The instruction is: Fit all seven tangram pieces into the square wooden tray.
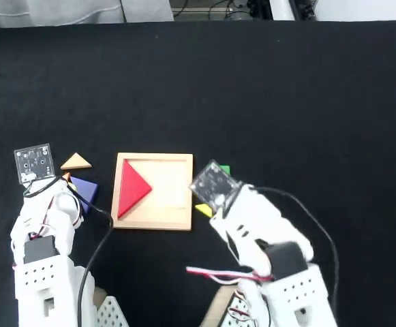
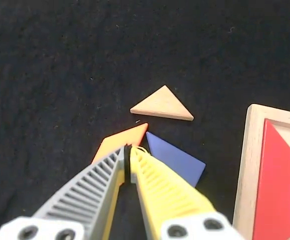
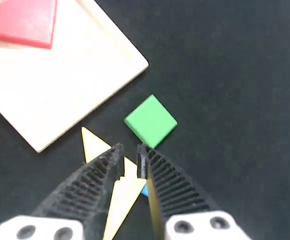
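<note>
High view: one red triangle (image 1: 131, 187) in tray (image 1: 174, 199); left gripper (image 2: 129, 151) pressed together; right gripper (image 3: 130, 153) slightly parted.

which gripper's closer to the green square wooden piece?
Right. The right gripper hangs beside the green square wooden piece, over a yellow wooden triangle. The left gripper is across the square wooden tray, by an orange wooden piece and a blue wooden piece.

A robotics lab bench is being shown: a table (image 1: 266, 95) is being draped in black cloth, two white robot arms (image 1: 300, 296) are being fed by exposed wiring (image 1: 215, 274), and cables (image 1: 218, 8) are being trailed behind.
</note>
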Robot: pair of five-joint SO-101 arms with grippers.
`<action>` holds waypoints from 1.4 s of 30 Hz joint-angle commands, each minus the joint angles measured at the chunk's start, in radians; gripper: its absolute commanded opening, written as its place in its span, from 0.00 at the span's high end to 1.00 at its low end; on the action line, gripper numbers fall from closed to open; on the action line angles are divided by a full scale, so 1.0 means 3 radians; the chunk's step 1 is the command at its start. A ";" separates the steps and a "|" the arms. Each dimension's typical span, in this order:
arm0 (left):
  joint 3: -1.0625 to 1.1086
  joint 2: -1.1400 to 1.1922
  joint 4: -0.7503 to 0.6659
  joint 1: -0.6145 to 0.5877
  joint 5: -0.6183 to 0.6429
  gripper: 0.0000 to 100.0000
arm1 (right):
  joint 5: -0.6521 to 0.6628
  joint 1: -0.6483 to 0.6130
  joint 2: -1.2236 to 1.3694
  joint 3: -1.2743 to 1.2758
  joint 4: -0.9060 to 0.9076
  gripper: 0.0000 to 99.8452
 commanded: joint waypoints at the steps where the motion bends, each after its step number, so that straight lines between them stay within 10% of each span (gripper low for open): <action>1: -0.0018 -0.0036 -0.0082 0.0049 -0.0031 0.97 | -0.0061 -0.0046 0.0979 -0.0453 -0.0036 0.93; 10: -0.0013 -0.0036 -0.0087 0.0049 -0.0138 0.97 | -0.0036 -0.0051 0.2350 -0.0933 -0.0159 0.92; 17: -0.0013 -0.0036 -0.0092 0.0054 -0.0138 0.97 | 0.0189 -0.0440 0.2365 -0.0611 -0.0189 0.71; 42: 0.0023 -0.0041 -0.0077 0.0151 -0.0143 0.97 | 0.0619 -0.0005 0.2406 -0.0355 -0.0368 0.70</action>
